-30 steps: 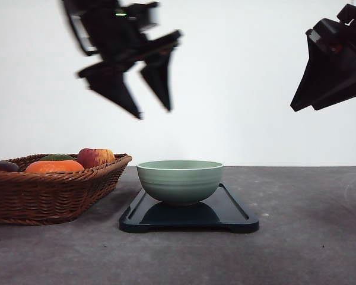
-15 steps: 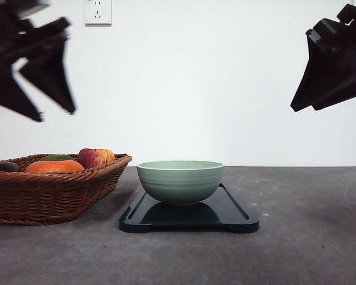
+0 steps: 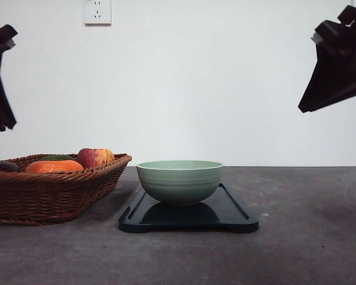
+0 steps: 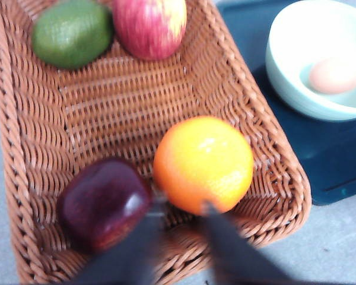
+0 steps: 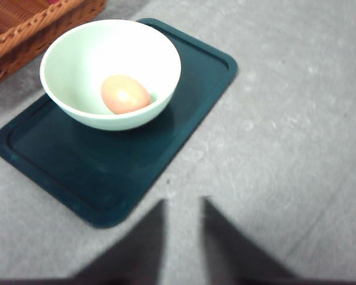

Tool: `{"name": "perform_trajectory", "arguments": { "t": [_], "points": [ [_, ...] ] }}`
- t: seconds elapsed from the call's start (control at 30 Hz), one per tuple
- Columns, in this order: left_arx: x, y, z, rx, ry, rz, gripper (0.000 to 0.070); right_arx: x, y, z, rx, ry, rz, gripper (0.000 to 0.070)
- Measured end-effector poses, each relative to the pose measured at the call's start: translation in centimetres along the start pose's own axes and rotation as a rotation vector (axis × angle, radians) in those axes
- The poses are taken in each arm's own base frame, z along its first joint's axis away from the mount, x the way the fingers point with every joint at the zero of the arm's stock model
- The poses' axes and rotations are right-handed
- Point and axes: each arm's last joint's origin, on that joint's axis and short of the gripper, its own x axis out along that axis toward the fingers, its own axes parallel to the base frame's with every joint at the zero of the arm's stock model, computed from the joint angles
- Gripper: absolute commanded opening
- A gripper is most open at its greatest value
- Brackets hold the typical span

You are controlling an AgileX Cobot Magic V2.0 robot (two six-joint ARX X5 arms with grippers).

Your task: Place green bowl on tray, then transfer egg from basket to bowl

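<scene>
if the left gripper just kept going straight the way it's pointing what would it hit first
Probably the orange fruit in the basket; the left gripper points at its near edge, though the dark red fruit sits close beside that line.

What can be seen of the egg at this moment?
The egg is small, smooth and pale orange-brown, with a soft highlight on its shell. It lies on its side at the bottom of the green bowl, resting against the bowl's inner surface. The bowl stands on the black tray, beside the basket. No hand touches the egg, and no crack is visible. In the front view the bowl's wall hides it.
</scene>
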Motion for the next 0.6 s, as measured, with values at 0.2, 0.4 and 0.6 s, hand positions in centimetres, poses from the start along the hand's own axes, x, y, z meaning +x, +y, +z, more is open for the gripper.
{"name": "perform_trajectory", "arguments": {
  "t": [0.2,0.4,0.6],
  "points": [
    [-0.01,0.00,-0.02,0.006,0.002,0.000,0.0000,0.00,0.05,0.05,-0.002,-0.006,0.014,0.0013],
    [-0.01,0.00,-0.02,0.006,0.002,0.000,0.0000,0.00,0.04,0.25,-0.004,-0.027,0.013,0.0013],
    [-0.82,0.45,0.04,0.007,-0.041,0.020,0.0000,-0.01,0.02,0.48,-0.005,-0.050,0.011,0.0014]
  ]
}}
